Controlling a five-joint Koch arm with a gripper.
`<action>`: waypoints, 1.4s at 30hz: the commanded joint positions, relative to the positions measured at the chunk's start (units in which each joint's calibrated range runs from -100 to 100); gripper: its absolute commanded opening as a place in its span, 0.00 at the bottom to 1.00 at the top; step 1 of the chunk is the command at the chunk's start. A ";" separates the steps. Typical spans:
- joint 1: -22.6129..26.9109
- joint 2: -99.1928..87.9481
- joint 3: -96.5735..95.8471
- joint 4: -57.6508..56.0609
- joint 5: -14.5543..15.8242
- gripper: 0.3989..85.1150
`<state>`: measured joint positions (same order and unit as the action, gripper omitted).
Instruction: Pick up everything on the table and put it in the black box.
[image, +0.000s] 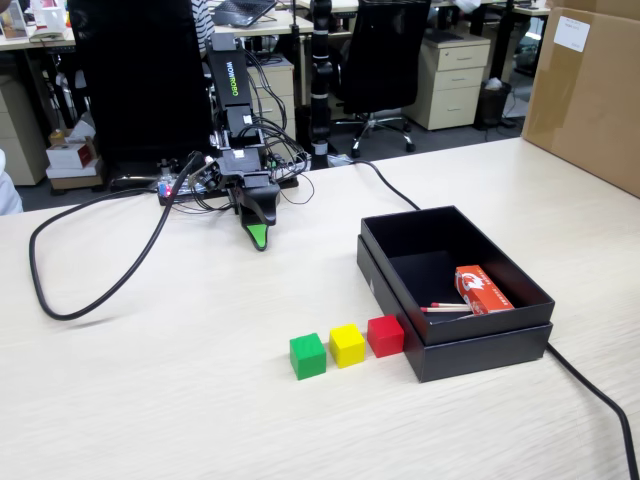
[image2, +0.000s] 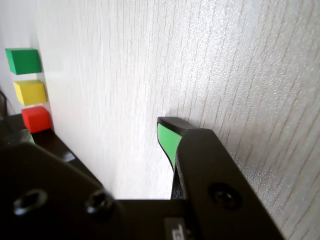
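Cubes: green cube (image: 308, 355), yellow cube (image: 347, 345) and red cube (image: 385, 336) sit in a short row on the tabletop (image: 180, 400), close together; the wrist view shows the same row along its left edge, green (image2: 24, 60), yellow (image2: 30, 92), red (image2: 36, 118).
Red cube: just beside the near left corner of the black box (image: 480, 350) in the fixed view; contact cannot be told.
Black box: open, on the right part of the tabletop, tray nested in its wider lid; inside lie a matchbox (image: 482, 290) and matchsticks (image: 445, 308) against the right-hand wall.
Open room: bare tabletop between the arm and the cubes, and in front of the cubes toward the near edge.
Edges: a brown carton (image: 590, 90) stands at the far right; a thick cable (image: 110, 270) loops over the left part of the tabletop, and another cable (image: 600, 400) runs along behind the box and off toward the near right.
Gripper (image: 259, 238): at the far side of the tabletop, well apart from the cubes, tip pointing down, at or just above the surface.
Jaws: only one green-faced tip (image2: 169, 140) shows in the wrist view, so how far they stand apart cannot be told; nothing is seen between them.
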<state>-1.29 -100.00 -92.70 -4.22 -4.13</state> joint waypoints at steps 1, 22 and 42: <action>0.00 0.00 -2.04 -1.78 -0.54 0.57; -0.20 0.00 -1.86 -1.78 -0.59 0.57; -0.98 5.39 21.17 -26.75 -0.05 0.57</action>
<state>-2.22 -96.63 -79.28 -22.18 -4.13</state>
